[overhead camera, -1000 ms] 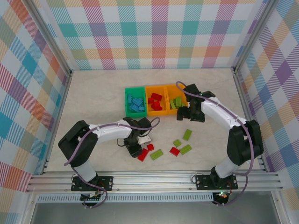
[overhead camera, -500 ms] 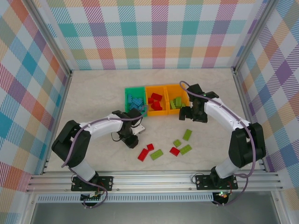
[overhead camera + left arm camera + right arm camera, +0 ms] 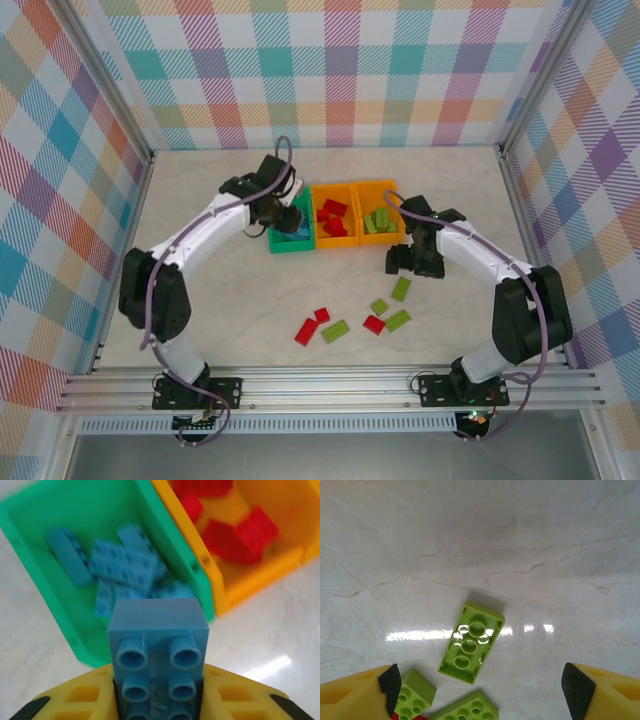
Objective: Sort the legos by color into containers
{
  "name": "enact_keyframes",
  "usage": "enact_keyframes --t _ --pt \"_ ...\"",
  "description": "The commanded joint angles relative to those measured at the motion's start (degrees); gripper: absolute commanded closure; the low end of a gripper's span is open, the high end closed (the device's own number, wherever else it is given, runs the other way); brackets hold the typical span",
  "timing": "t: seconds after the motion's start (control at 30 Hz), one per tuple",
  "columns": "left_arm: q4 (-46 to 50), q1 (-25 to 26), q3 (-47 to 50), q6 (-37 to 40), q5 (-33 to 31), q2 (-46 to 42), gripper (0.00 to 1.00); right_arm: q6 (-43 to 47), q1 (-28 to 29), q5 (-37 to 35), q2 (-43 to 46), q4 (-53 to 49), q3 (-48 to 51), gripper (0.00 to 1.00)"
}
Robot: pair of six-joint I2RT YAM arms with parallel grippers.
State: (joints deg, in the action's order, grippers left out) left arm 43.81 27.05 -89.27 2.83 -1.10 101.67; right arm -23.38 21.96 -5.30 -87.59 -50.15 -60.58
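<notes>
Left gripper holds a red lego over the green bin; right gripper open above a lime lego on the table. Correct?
No: the lego in the left gripper is blue, not red, per the left wrist view. Rest stands: it is over the green bin, right gripper open above a lime lego on the table.

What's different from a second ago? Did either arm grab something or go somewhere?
The left pincer closed on a blue brick near the front of the table and carried it back to the green bin. The right pincer, open, drew away from the right orange bin toward the loose green bricks. The bins and the red bricks stayed put.
</notes>
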Motion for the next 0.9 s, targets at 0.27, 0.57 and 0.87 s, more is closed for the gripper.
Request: enact_keyframes --t 0.27,0.57,0.87 --pt "6.3 -2.8 -19.7 -11.5 -0.9 17.5 0.7 -10.7 0.9 5.5 -5.5 -0.7 0.3 0.22" --pt "7.5 -2.9 -22.2 -15.3 1.5 21.3 0.6 -14.2 0.9 7.1 -11.2 0.1 0.0 0.23" --pt "4.1 -2.8 -16.3 -18.0 -0.5 13.1 0.21 -16.1 0.9 8.0 -15.0 2.0 0.3 0.27"
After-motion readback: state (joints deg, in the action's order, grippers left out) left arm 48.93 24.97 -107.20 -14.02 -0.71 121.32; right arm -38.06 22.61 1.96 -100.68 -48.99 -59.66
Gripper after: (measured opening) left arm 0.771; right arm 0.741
